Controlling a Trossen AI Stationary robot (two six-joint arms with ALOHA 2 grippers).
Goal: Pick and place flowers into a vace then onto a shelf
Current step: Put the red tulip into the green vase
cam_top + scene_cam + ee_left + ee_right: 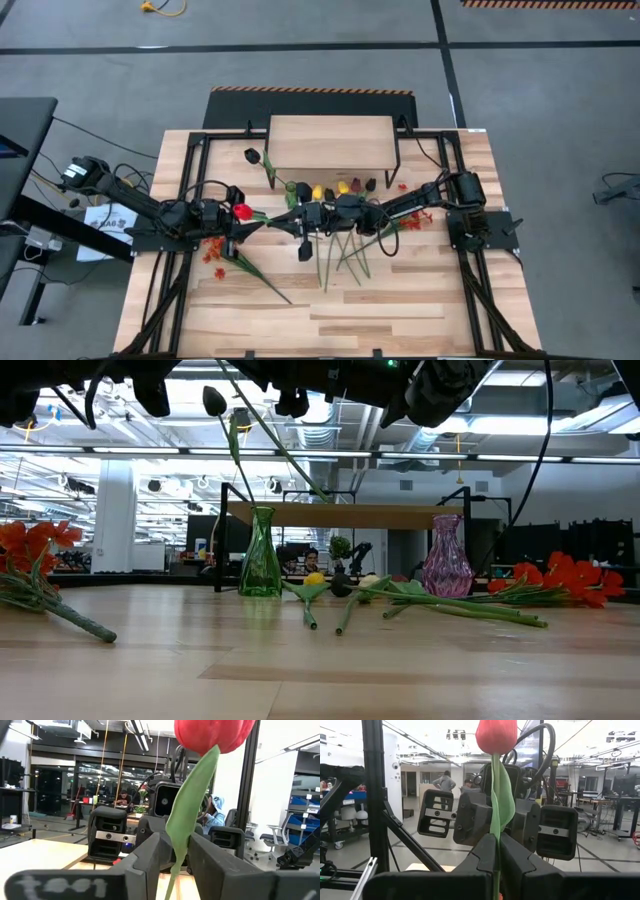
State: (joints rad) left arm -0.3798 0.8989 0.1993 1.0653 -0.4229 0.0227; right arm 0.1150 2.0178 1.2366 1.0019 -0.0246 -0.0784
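Both arms meet over the middle of the bench (420,310), raised above it. The right end effector (496,851) is clenched on the stem of a red tulip (496,735), which stands upright between its fingers. The left end effector (175,852) has its fingers set close on either side of the same stem; whether they press it cannot be told. In the high view the red tulip (241,211) sits near the left end effector (262,224), with the right end effector (300,218) facing it from 3 o'clock.

Surroundings: the shelf (332,143) stands at 12 o'clock on the bench. A row of loose tulips (340,188) lies just in front of it, stems fanning toward 6 o'clock under the arms. A red-orange spray (217,250) lies at 8 o'clock, another spray (420,217) at 3 o'clock beneath the right arm.

View differences: the low view shows a green glass vase (260,566) and a purple vase (446,569) standing upright below the shelf (340,514); the green one's rim can be seen from above. The green vase holds a dark tulip (214,401) leaning to 11 o'clock. The wrist and low views alone show people in the room behind.
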